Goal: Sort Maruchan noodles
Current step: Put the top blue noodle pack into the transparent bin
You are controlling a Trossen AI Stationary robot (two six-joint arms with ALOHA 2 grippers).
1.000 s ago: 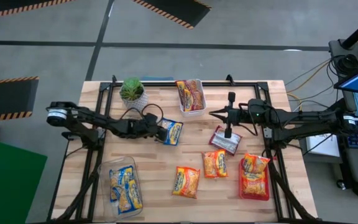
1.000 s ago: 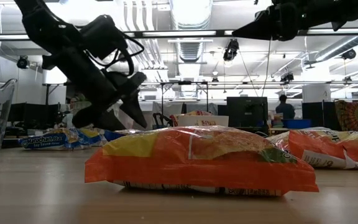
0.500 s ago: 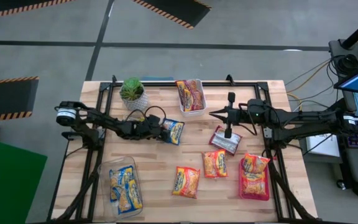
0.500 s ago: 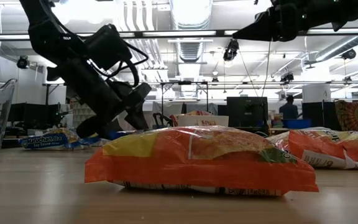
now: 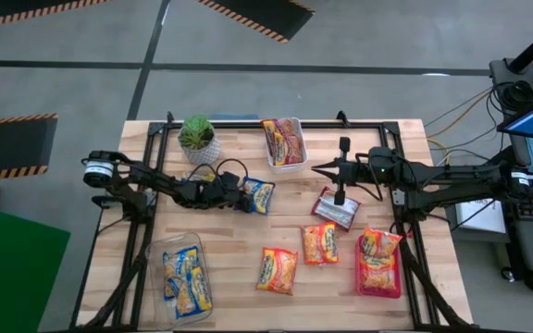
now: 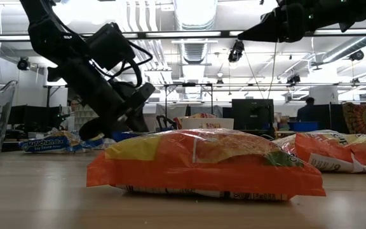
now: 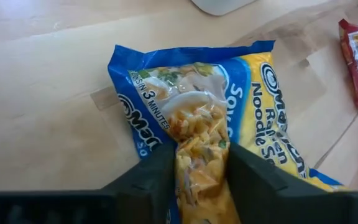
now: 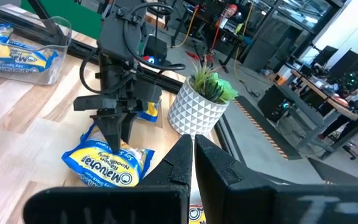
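Wooden worktop (image 5: pixel 239 268) inside a black frame carries the packets; the low view looks across it into an open workroom with ceiling ducts and monitors, where a person shows only as a small distant figure.

Blue-and-yellow packet (image 7: pixel 216 118) lies flat toward the far edge, left of centre. Left gripper (image 7: pixel 197 165) has its two dark fingers pinched on the packet's near end, the wrapper bunched between them; the pads themselves are cut off at the picture's edge. In the low view this packet is largely hidden behind the arm, so whether it is lifted cannot be told.

Just beside it stands a potted plant (image 5: pixel 197 136) in a white pot, near the far left corner. White tub (image 5: pixel 283 143) at the far edge, centre, holds a red packet. Maroon packet (image 5: pixel 335 209) lies right of centre, partly covered by the right arm. Two orange packets (image 5: pixel 278 270) and (image 5: pixel 320 243) lie toward the near edge. Red tray (image 5: pixel 378 264) near the right edge holds more orange packets; their count cannot be made out. Clear bin (image 5: pixel 185 277) at the near left corner holds blue-and-yellow packets.

Right gripper (image 8: pixel 193 155) hangs above the worktop right of centre, fingers closed together, gripping nothing.
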